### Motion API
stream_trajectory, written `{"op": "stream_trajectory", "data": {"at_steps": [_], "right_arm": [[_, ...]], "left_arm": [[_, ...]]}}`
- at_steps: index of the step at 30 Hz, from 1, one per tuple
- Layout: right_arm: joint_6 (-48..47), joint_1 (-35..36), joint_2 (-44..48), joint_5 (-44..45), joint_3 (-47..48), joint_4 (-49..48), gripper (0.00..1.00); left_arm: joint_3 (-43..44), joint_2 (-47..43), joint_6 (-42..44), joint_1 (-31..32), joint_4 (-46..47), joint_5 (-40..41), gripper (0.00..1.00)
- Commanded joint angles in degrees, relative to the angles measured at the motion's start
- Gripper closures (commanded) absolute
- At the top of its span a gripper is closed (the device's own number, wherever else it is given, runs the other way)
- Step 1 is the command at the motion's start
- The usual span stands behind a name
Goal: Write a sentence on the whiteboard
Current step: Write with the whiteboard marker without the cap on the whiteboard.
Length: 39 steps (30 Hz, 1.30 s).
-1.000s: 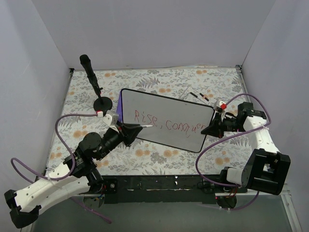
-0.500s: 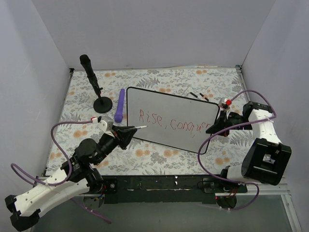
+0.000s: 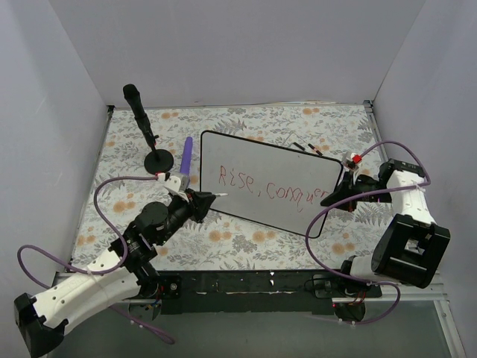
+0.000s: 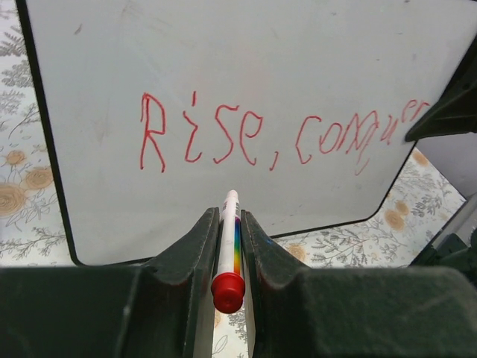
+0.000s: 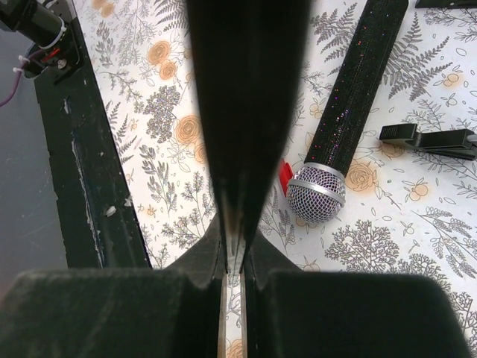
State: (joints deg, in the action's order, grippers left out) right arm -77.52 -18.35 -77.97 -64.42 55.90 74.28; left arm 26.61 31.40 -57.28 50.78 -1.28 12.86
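My right gripper (image 3: 333, 198), clamping the whiteboard (image 3: 276, 160), has dragged it rightward; my left gripper (image 4: 228, 216) pinches the marker (image 4: 230, 242), sentence (image 4: 246, 138) unfinished.

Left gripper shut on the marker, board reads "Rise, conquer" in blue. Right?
Not quite: the sentence is red, not blue, as the left wrist view shows. The rest stands: left gripper shut on the marker, board reads about "Rise, conquer".

A purple tube (image 3: 186, 153) and mic stand (image 3: 158, 161) crowd the whiteboard's (image 3: 253, 153) left edge; over its bare face I have room.
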Motion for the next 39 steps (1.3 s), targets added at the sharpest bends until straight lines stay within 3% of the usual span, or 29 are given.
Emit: {"op": "stream_trajectory", "data": {"at_steps": [1, 11, 25, 32, 39], "right_arm": [[-0.18, -0.72, 2.39, 0.61, -0.26, -4.32, 0.99], [-0.71, -1.95, 1.42, -1.93, -2.11, -6.08, 0.99], [1.05, -2.22, 2.74, -2.73, -3.69, -8.71, 0.99], [2.45, -2.22, 2.56, -3.25, -3.52, -9.42, 0.99], [11.24, -2.22, 3.09, -2.46, -4.48, -16.18, 0.99]], "left_arm": [[1.6, 1.38, -2.4, -4.28, 0.93, -4.24, 1.0], [-0.15, -0.46, -5.65, -6.66, -0.65, -6.45, 1.0], [-8.41, -3.54, -10.04, -7.01, 4.0, -6.45, 1.0], [-10.61, 2.17, -10.75, -11.49, 10.85, -9.78, 1.0], [-16.32, 5.43, -12.69, -15.45, 27.27, -12.77, 1.0]]}}
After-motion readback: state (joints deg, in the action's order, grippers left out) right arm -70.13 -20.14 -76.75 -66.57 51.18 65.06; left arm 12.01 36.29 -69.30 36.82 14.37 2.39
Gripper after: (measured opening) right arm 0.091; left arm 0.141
